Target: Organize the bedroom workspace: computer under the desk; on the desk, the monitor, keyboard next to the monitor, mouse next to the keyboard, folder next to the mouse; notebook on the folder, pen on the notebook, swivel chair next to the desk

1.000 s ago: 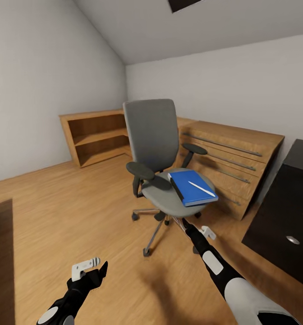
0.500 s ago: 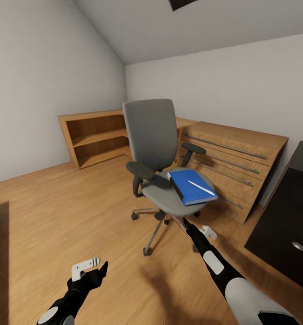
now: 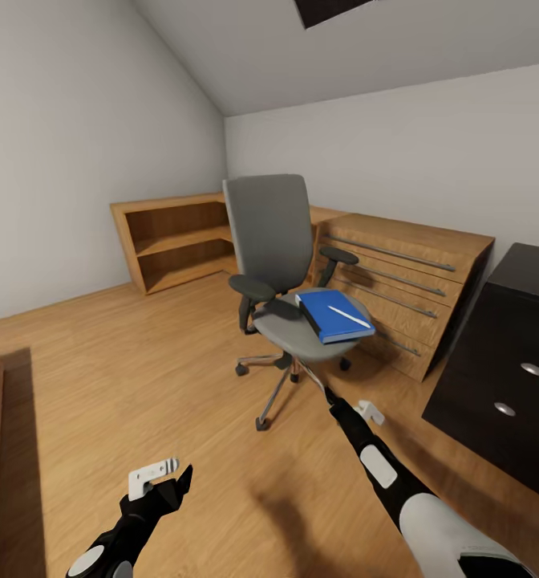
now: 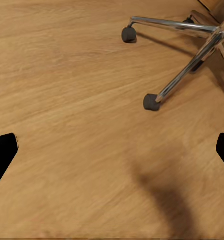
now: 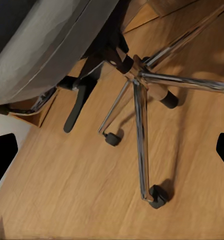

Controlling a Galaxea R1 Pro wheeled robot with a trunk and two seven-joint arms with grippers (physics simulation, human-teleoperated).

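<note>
Blue folder (image 3: 334, 315) with white pen (image 3: 349, 316) lies on the swivel chair (image 3: 281, 265); both my fingers spread wide, empty.

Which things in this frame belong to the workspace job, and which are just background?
Job:
swivel chair
folder on the chair seat
pen on top of the folder
desk, its dark drawers at the head view's right

Background:
open oak shelf
oak drawer cabinet
</note>
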